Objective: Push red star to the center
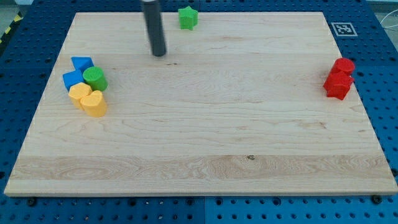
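Sitting far right, red star (pixel 337 85)

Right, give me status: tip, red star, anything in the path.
My tip near the view's top, left of the green star, touching nothing. Red blocks clustered at the view's right edge; star the nearer one. Board between tip and reds bare.

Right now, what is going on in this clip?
My tip rests on the wooden board near the view's top, left of the green star, touching no block. The two red blocks sit together at the view's right edge, far from the center. Blue, green and yellow blocks cluster at the left.
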`<move>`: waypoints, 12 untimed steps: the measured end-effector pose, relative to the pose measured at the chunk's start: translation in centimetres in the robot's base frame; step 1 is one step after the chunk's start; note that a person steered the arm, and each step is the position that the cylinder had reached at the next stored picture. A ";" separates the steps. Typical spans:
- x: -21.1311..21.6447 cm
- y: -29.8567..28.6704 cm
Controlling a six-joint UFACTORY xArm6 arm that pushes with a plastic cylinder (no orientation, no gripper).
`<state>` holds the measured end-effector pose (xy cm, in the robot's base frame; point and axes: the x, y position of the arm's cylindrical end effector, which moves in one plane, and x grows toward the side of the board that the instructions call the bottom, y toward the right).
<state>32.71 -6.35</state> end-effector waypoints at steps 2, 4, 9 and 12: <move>0.2 16.9; -0.3 33.7; 12.1 27.5; 4.4 24.4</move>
<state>37.08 18.05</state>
